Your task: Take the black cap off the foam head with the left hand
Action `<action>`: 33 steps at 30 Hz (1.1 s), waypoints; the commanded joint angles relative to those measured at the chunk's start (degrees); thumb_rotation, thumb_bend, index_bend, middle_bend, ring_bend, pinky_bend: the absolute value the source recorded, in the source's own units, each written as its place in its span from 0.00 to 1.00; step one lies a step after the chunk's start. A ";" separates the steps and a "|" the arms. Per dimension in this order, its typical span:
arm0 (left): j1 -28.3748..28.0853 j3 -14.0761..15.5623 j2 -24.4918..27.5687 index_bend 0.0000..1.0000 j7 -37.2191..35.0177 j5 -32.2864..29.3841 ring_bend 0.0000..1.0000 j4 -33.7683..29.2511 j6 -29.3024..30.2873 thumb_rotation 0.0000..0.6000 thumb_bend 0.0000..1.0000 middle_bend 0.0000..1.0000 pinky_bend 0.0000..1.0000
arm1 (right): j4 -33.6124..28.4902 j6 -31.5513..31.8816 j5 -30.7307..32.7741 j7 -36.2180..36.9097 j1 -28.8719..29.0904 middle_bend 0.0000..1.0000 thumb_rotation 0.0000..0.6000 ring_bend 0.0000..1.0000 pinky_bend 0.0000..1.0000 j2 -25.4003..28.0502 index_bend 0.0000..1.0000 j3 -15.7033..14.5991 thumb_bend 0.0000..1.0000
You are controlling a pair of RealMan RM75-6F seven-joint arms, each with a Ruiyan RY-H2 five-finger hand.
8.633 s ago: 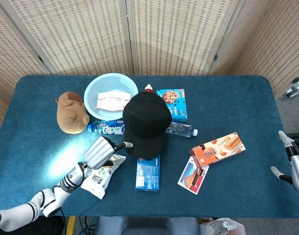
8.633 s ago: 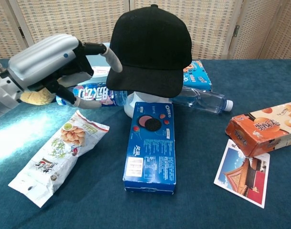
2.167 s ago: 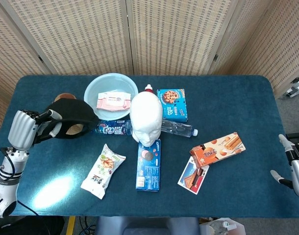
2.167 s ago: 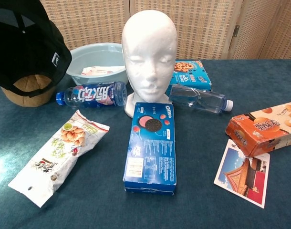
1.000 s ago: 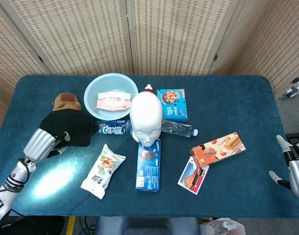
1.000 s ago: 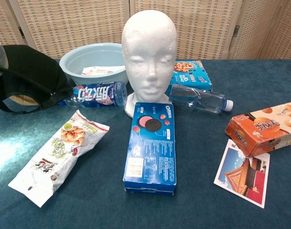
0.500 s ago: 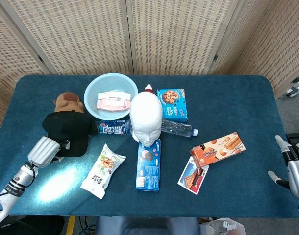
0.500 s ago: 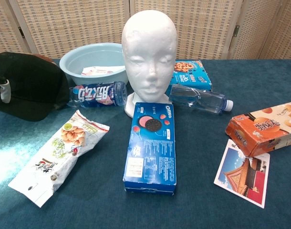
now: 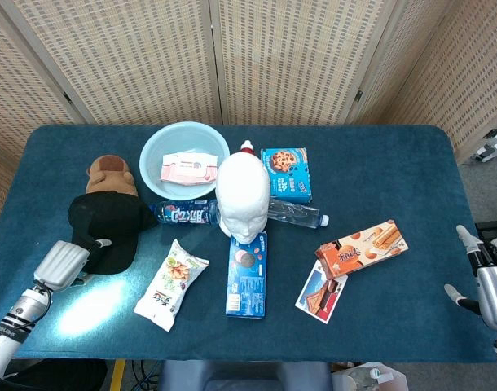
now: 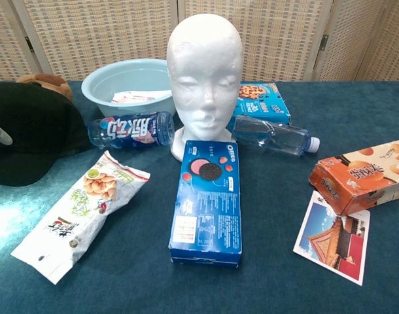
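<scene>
The black cap (image 9: 108,227) is at the blue table's (image 9: 379,163) far left, off the foam head (image 9: 243,194), which stands bare & upright near the table's middle. The cap is just in front of a brown plush toy (image 9: 107,173) and partly covers it in the chest view. The left hand (image 9: 65,262) sits at the cap's near-left edge, w/ one fingertip touching the brim; whether it pinches the fabric or only rests against it can't be told from either view. In the chest view only a light fingertip shows against the cap. The right hand (image 9: 491,275) hangs off the table's right edge, fingers spread, holding nothing. Behind the foam head: a light blue basin (image 9: 184,155) w/ a pink packet inside, and a blue cookie box (image 9: 286,172). A blue-labelled bottle (image 9: 186,213) lies on its side between cap and foam head; a clear bottle (image 9: 297,215) lies to the head's right. In front of the head lies an Oreo box (image 9: 248,274), w/ a snack bag (image 9: 172,283) to its left. Right of these: an orange wafer box (image 9: 362,247) and a postcard (image 9: 320,291).
</scene>
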 commanded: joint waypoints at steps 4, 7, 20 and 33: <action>2.95 -1.64 5.65 0.00 15.31 -8.24 0.58 -11.32 -1.74 1.00 0.11 0.58 0.95 | 0.22 0.06 0.03 0.29 -0.04 0.23 1.00 0.22 0.33 -0.11 0.09 0.01 0.08; 3.66 -2.22 6.90 0.00 20.54 -11.42 0.49 -15.65 -2.06 1.00 0.07 0.49 0.85 | 0.26 0.10 -0.02 0.34 -0.03 0.23 1.00 0.22 0.33 -0.12 0.09 0.02 0.08; 7.52 -5.53 7.62 0.00 22.56 -13.48 0.36 -22.39 6.56 1.00 0.04 0.35 0.69 | 0.08 0.41 -0.12 0.47 -0.45 0.23 1.00 0.22 0.33 0.29 0.09 -0.26 0.08; 13.98 -7.16 9.84 0.00 15.61 -13.52 0.33 -27.67 15.63 1.00 0.04 0.33 0.52 | 0.10 -3.35 -2.90 2.54 1.20 0.23 1.00 0.22 0.33 1.39 0.09 -2.07 0.08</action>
